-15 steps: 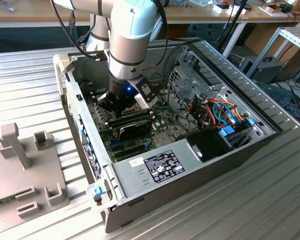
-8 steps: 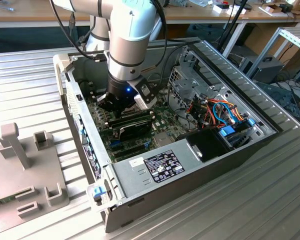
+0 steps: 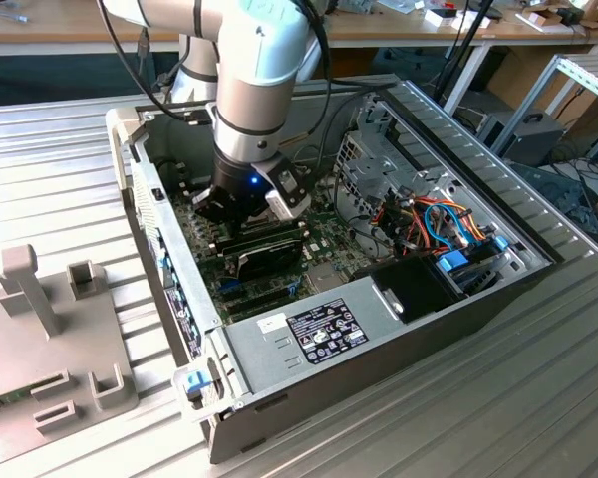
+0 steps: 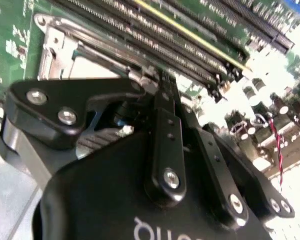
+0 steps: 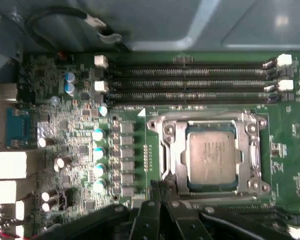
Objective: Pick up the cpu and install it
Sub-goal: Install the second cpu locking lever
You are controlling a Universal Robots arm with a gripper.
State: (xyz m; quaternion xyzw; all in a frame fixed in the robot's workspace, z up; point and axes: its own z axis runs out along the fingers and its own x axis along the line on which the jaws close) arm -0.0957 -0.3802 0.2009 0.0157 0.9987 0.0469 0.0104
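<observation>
The pincer (image 5: pixel 162 200) was down inside the computer case (image 3: pixel 399 329), just above the green board (image 5: pixel 80 145). Its black fingers (image 4: pixel 167 125) were pressed together, with nothing between them. In the first wrist view the fingertips were right at the edge of the socket frame (image 5: pixel 170 150).

The cpu (image 5: pixel 212 155) lay flat in the socket, inside that shiny metal frame. Its grey top faced up. The pincer was beside it and not holding it.

On the far side of the socket from the pincer ran the long memory slots (image 5: pixel 190 82), side by side, with white clips at their ends. A row of small round cans (image 5: pixel 98 150) stood on the board near the socket.

In the exterior view the arm (image 3: pixel 259 90) reached down into the open case, which lay on the ribbed metal desk (image 3: pixel 498 398). A grey holder (image 3: pixel 50 329) sat on the desk beside the case.
</observation>
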